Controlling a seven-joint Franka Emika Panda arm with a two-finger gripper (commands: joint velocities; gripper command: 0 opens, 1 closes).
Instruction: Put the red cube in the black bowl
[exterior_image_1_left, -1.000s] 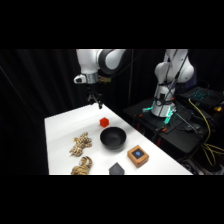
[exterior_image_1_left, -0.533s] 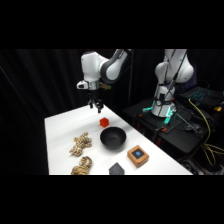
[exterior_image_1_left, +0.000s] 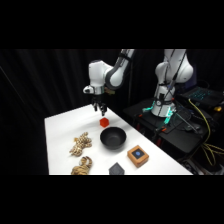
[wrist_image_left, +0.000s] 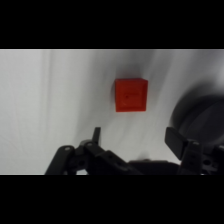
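Note:
The red cube (exterior_image_1_left: 104, 122) (wrist_image_left: 131, 94) rests on the white table (exterior_image_1_left: 65, 127), just behind the black bowl (exterior_image_1_left: 112, 137). My gripper (exterior_image_1_left: 100, 110) hangs above the cube, a short way up and slightly to its left. In the wrist view the gripper (wrist_image_left: 135, 137) is open, with its two fingers spread wide and the cube lying beyond them, between their lines. The bowl (wrist_image_left: 197, 117) shows as a dark round blur at the right edge, behind the right finger (wrist_image_left: 177, 140).
Two tan knobbly objects (exterior_image_1_left: 81, 144) (exterior_image_1_left: 83, 165) lie on the table's left front. A tan wooden block with a blue centre (exterior_image_1_left: 137, 155) and a small dark grey block (exterior_image_1_left: 116, 169) sit in front of the bowl. My own arm's base (exterior_image_1_left: 162, 107) and cables are at the right.
The arm has moved right and down, bringing the gripper from the table's back to just above the red cube. The cube and bowl have not moved.

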